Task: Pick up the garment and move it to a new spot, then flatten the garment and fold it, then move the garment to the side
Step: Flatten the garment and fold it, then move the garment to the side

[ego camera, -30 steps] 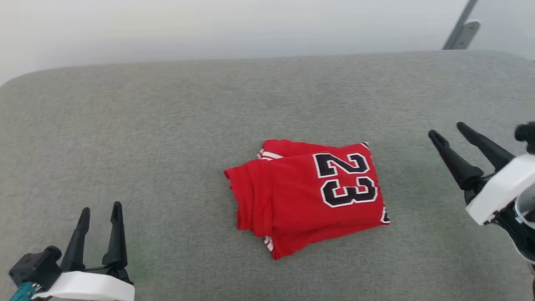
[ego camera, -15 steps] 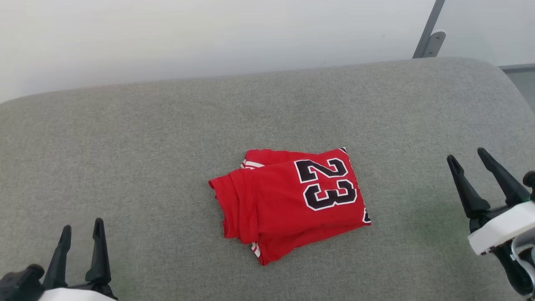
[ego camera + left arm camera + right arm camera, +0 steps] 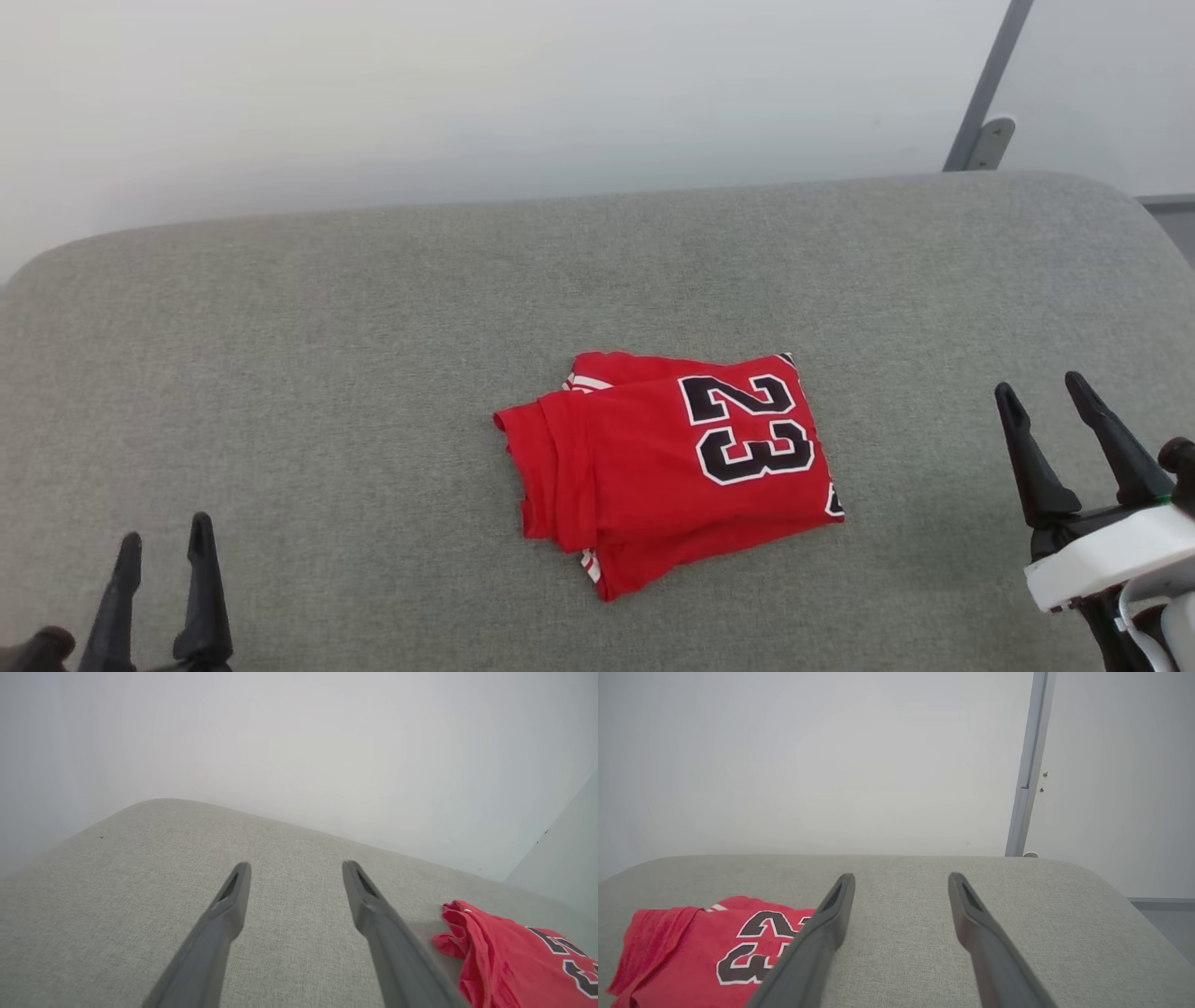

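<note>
Garment [image 3: 635, 467], soft red folded rectangle on woven grey upholstery [image 3: 280, 373]

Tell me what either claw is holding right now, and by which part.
Nothing. The left claw and right claw stand open, both apart from the folded garment.

Left arm [image 3: 201, 602] and right arm [image 3: 1111, 555] are raised, jaws spread wide, empty.

Garment [image 3: 653, 467]: red, black "23" w/ white outline, red-white stripe trim. Cushion [image 3: 280, 373]: grey. Gripper fingers [image 3: 1032, 457]: black. Wall [image 3: 467, 93]: white.
</note>
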Robot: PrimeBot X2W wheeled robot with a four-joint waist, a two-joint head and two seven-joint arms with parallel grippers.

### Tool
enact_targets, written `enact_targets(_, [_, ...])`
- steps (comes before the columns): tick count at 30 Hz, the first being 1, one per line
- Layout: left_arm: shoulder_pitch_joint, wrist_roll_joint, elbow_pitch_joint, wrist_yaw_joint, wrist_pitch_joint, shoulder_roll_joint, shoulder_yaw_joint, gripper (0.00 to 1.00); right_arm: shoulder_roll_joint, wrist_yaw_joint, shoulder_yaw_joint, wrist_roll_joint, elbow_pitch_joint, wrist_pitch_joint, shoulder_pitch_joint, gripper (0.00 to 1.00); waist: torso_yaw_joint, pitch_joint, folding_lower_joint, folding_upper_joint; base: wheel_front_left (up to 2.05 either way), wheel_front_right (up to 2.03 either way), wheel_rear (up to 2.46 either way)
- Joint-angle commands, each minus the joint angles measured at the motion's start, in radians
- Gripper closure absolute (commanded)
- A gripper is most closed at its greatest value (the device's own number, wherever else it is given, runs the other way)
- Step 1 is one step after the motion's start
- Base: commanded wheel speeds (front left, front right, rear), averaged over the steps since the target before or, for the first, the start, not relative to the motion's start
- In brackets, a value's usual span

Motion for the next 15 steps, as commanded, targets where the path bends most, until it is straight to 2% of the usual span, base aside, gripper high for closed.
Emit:
enact_targets(1, [0.019,-0.004,-0.003,-0.003,-0.005,0.001,0.0,0.0,0.018,0.0,-0.015,-0.007,-0.013,-0.004,0.015,0.0,0.006,-0.006,0.0,-0.0001,0.0,0.0,0.0])
enact_targets(8, [0.032,-0.004,-0.019,-0.003,-0.005,-0.018,0.019,0.0,0.056,0.0,-0.047,-0.041,-0.02,-0.004,0.057,0.0,0.027,-0.021,0.0,-0.0001,0.0,0.0,0.0])
enact_targets(15, [0.037,0.014,-0.037,-0.003,-0.005,-0.01,0.004,0.0,0.084,0.0,-0.076,-0.062,-0.009,-0.004,0.08,0.0,0.033,-0.027,0.0,-0.0001,0.0,0.0,0.0])
